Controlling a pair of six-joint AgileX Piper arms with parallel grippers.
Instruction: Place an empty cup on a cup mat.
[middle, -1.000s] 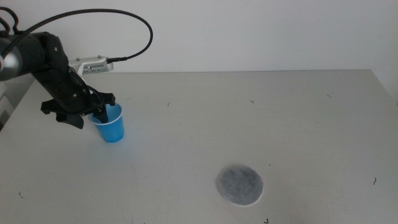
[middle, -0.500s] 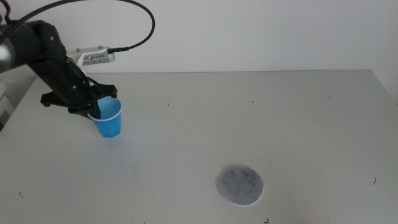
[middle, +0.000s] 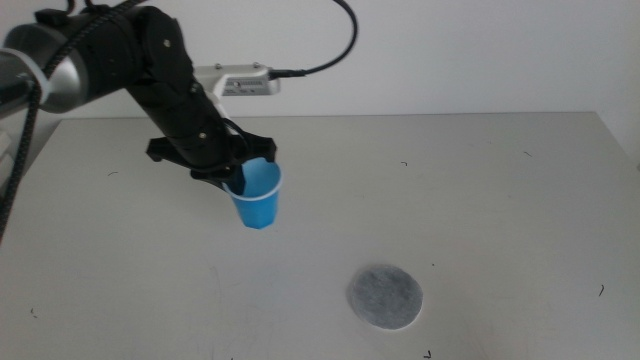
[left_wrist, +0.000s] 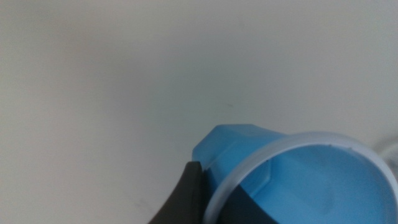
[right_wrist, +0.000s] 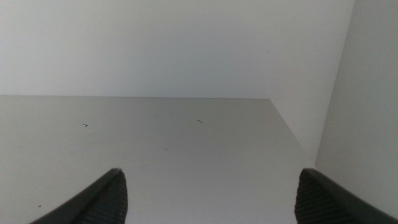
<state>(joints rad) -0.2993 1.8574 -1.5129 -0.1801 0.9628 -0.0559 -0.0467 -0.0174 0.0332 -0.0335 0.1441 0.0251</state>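
The blue cup (middle: 257, 200) hangs upright in the air above the table, left of centre in the middle view. My left gripper (middle: 238, 178) is shut on the cup's rim, one jaw inside and one outside. The left wrist view shows the cup (left_wrist: 298, 174) close up, empty, with a dark jaw pressed against its wall. The grey round cup mat (middle: 385, 297) lies flat on the table, to the front and right of the cup. My right gripper (right_wrist: 208, 199) is open and empty, out of the middle view, over bare table.
The white table (middle: 480, 200) has a few small dark marks. A wall (middle: 450, 50) stands behind its far edge. The left arm's black cable (middle: 340, 40) loops above the table at the back.
My left gripper has lifted the cup off the table and carried it right and toward the front, closer to the cup mat. The mat has not moved.
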